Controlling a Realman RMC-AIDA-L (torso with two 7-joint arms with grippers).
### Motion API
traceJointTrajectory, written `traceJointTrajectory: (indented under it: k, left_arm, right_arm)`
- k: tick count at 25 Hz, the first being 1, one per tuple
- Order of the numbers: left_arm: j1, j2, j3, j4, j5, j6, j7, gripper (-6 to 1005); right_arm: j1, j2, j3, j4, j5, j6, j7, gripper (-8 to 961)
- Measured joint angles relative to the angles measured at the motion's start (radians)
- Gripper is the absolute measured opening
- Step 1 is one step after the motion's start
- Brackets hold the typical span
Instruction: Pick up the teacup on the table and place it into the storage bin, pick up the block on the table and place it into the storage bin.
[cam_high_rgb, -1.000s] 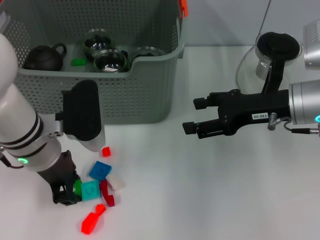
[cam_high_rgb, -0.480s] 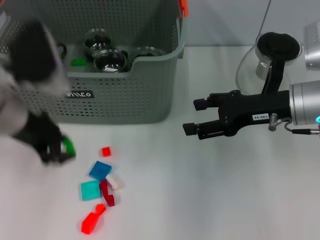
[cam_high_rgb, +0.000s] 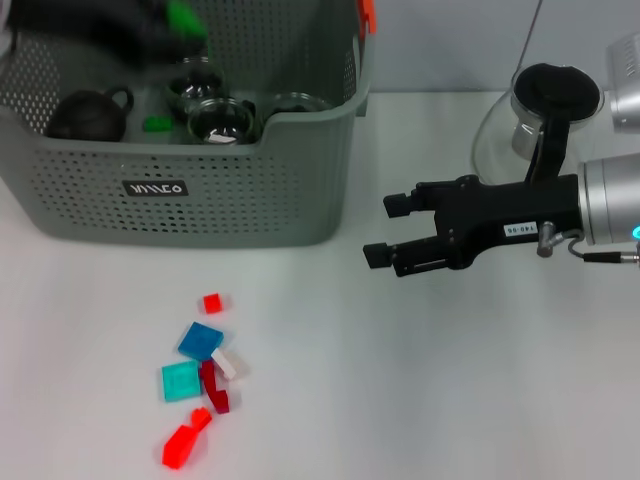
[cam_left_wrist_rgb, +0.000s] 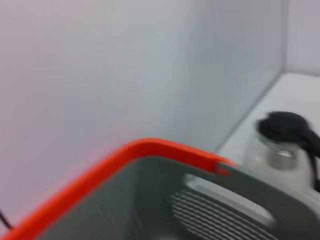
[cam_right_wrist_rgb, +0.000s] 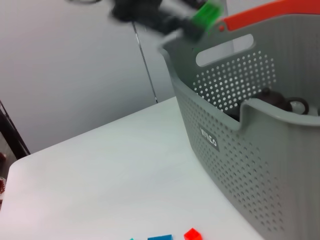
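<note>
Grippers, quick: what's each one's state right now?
Left gripper: shut on the green block, above the storage bin.
Right gripper: open, empty.

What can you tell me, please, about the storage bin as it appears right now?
The storage bin is a large grey perforated plastic basket standing upright on the white table, with a small black logo label on its front wall and orange trim at its rim. A dark teapot, glass teacups and a green block lie inside.
</note>
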Motion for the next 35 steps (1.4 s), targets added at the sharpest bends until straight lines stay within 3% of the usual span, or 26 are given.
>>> traceJointTrajectory:
  k: [5,6,8,11,16,20,22,24,25,26,28,30,35]
  left_arm:
    - [-0.117,0.099,-0.006,-0.348,0.007,-0.214,-0.016,452]
    - [-0.143,0.125,-0.006,-0.460,0.008,-0.290,-0.027,454]
    - [-0.159,0.145,-0.002,-0.545,0.011,-0.344,-0.036,458]
    - [-0.171,0.154,0.000,-0.618,0.057,-0.414,-0.038,463]
    - [-0.157,0.128,-0.004,-0.580,0.137,-0.448,-0.072,509]
    - [-0.103,0.105,-0.029,-0.437,0.095,-0.406,-0.118,588]
    - [-0.063,0.091,-0.042,-0.337,0.028,-0.333,-0.118,627]
    - [-0.001,0.078,-0.057,-0.195,-0.104,-0.179,-0.096,667]
    - [-0.001,0.078,-0.057,-0.195,-0.104,-0.179,-0.096,686]
    - [0.067,0.061,-0.056,-0.070,-0.252,-0.004,-0.034,706]
    - [0.113,0.042,-0.045,0.012,-0.329,0.132,0.032,807]
    - [0.170,0.008,-0.007,0.111,-0.355,0.247,0.103,908]
    - [0.316,-0.051,0.238,0.254,-0.184,0.296,0.180,906]
  right_arm:
    - [-0.001,0.001,0.000,-0.007,0.000,-0.001,-0.001,885]
    - [-0.001,0.000,0.000,-0.007,0.000,-0.002,0.000,885]
    - [-0.002,0.000,0.000,-0.007,0.000,-0.006,0.001,885]
    - [-0.006,0.000,0.000,-0.008,0.000,-0.007,0.003,884]
    - [-0.007,-0.001,0.000,-0.008,0.000,-0.007,0.004,883]
    - [-0.007,-0.002,0.000,-0.008,0.000,-0.007,0.004,882]
    - [-0.007,-0.002,0.000,-0.008,0.000,-0.008,0.004,882]
    - [-0.008,-0.002,0.000,-0.008,0.000,-0.008,0.004,883]
    - [-0.008,-0.002,0.000,-0.008,0.000,-0.007,0.004,883]
    - [-0.007,-0.002,0.000,-0.008,0.000,-0.006,0.004,883]
    - [-0.007,-0.002,0.000,-0.008,0.000,-0.005,0.004,883]
    - [-0.006,-0.002,0.000,-0.008,0.000,-0.002,0.004,883]
    - [-0.006,0.000,0.000,-0.008,0.000,-0.001,0.005,884]
